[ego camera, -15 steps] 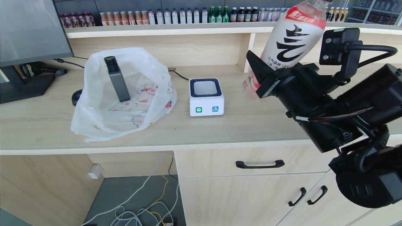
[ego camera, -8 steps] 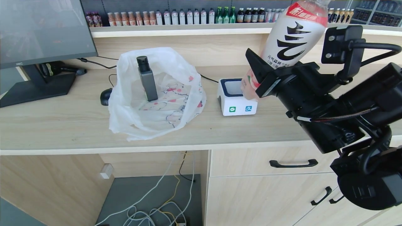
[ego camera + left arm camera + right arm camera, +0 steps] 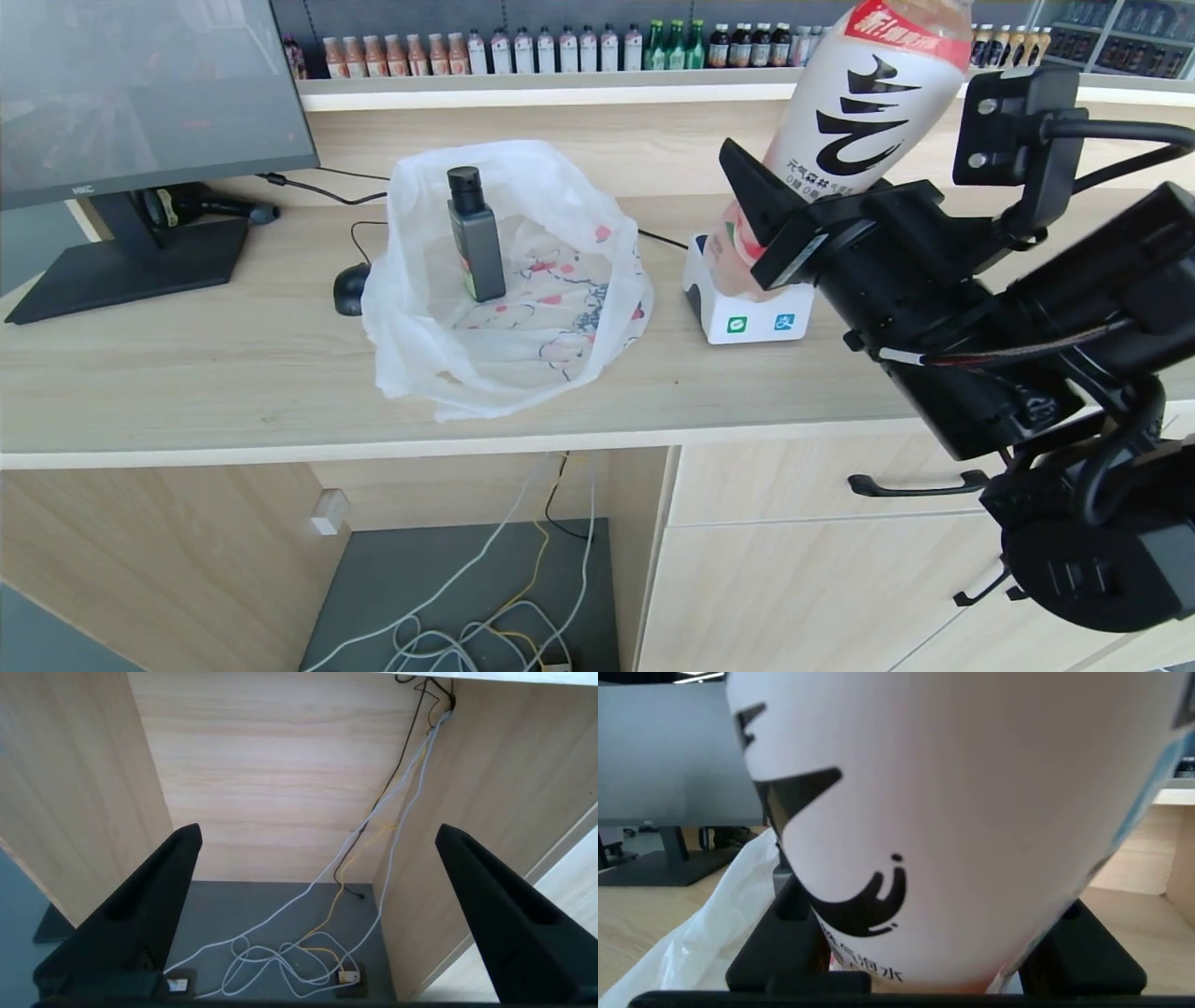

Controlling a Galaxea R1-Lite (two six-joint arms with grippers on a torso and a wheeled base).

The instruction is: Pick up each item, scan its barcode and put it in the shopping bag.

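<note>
The drink bottle [image 3: 864,103] runs off the head view's top edge, so its cap is cut away. Part of its lower end is covered by the near finger [image 3: 761,201] of the right tool [image 3: 803,182], and the far finger is mostly hidden behind the bottle. Bottle and tool together cover much of the scanner [image 3: 747,322], including most of its top window. The mouse [image 3: 349,289] is half hidden behind the shopping bag [image 3: 411,336]. The monitor [image 3: 140,93] is cropped at the top and left. The shelf bottles [image 3: 560,47] are too small to tell apart. In the right wrist view the drink bottle overflows the picture's edges. The left tool [image 3: 318,840] has its finger roots cut off by the picture's edge.
</note>
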